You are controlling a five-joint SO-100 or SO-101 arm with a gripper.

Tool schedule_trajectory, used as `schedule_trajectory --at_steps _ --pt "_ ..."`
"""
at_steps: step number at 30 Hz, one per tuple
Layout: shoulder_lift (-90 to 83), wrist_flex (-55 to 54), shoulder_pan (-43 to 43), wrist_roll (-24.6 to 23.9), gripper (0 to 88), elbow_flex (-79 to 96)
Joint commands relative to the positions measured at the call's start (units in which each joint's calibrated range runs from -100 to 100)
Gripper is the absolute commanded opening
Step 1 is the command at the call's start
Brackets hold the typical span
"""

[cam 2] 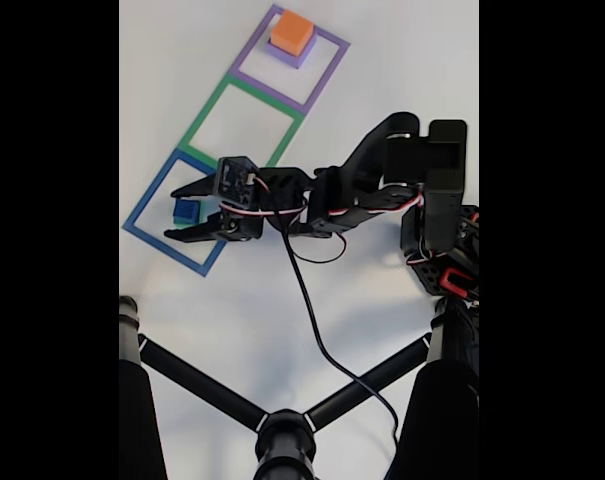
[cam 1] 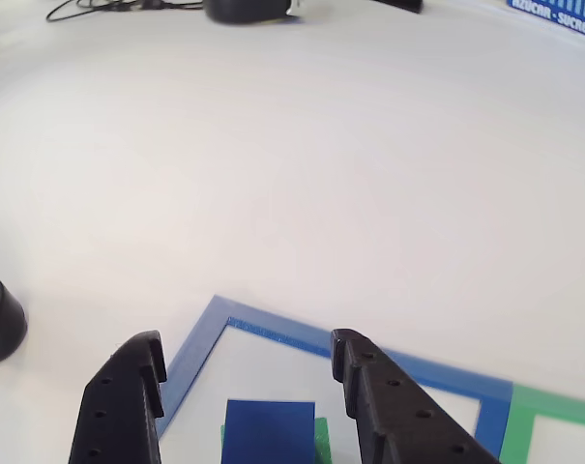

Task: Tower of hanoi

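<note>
The blue cube [cam 1: 269, 431] is seen in the other view between the two black fingers [cam 1: 128, 401] of the pincer [cam 1: 246, 360], resting on a green block [cam 1: 321, 437] of which only a thin edge is visible beside it; both are set inside the blue frame [cam 1: 200, 348], which is laid flat on the white worktop [cam 1: 292, 174]; in the fixed view the same blue cube [cam 2: 187, 210] is found in the blue frame [cam 2: 147, 205] at the lower end of a row of three frames, with the pincer [cam 2: 172, 212] spread open around it, a gap being left on either side so that nothing is grasped; the green frame [cam 2: 214, 105] is placed in the middle of the row, and the purple frame [cam 2: 327, 60] at the upper end; within the purple frame the orange block [cam 2: 292, 32] is stacked on the purple block [cam 2: 294, 57], well apart from the cube; the black arm [cam 2: 382, 170] is stretched across from the right of the fixed view, and a black cable [cam 2: 317, 330] is trailed from it over the worktop [cam 2: 182, 300]; a black stand [cam 2: 282, 430] is seen along the lower edge.
</note>
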Motion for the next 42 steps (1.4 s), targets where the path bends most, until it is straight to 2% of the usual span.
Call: schedule_trajectory --at_steps 1,4,6,8,13,19,23,28,42 --pt "-14.9 13.1 2.0 0.0 16.9 -2.9" --pt "-24.4 31.0 3.7 0.0 13.0 -8.2" --pt "-30.0 45.8 5.4 0.0 4.9 -13.0" --pt "-34.7 56.0 7.2 0.0 0.1 -15.5" --pt "-44.0 77.2 12.9 0.0 0.0 -19.8" --pt "-44.6 114.6 20.5 0.0 0.0 -46.0" --pt "-42.9 131.9 26.2 0.0 0.0 -61.8" --pt "-41.9 139.7 32.6 0.0 0.0 -70.1" --pt "-42.8 141.0 42.1 0.0 2.2 -72.7"
